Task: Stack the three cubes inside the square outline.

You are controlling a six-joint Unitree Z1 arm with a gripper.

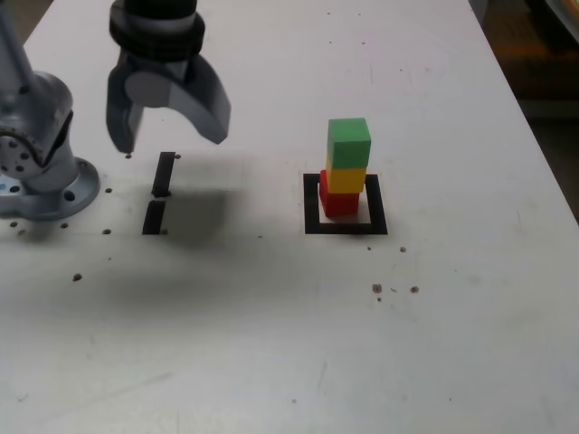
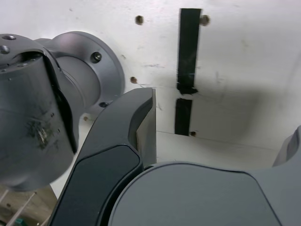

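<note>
I see the stack upright, long axis vertical: red cube (image 1: 340, 202) in the square outline (image 1: 312, 208), yellow cube (image 1: 347, 178), green cube (image 1: 349, 143) on top. Gripper (image 1: 170, 136) empty, jaws apart, well away above the tape strips (image 1: 160, 194).

Grey arm (image 1: 36, 136), dark curved claw (image 1: 172, 136)

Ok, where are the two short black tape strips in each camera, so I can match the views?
Exterior view: the two short black tape strips lie end to end on the table, left of the cube stack, below the open tool.
Wrist view: same strips, beyond the tool's finger.
Shared landmark: the arm base.
</note>
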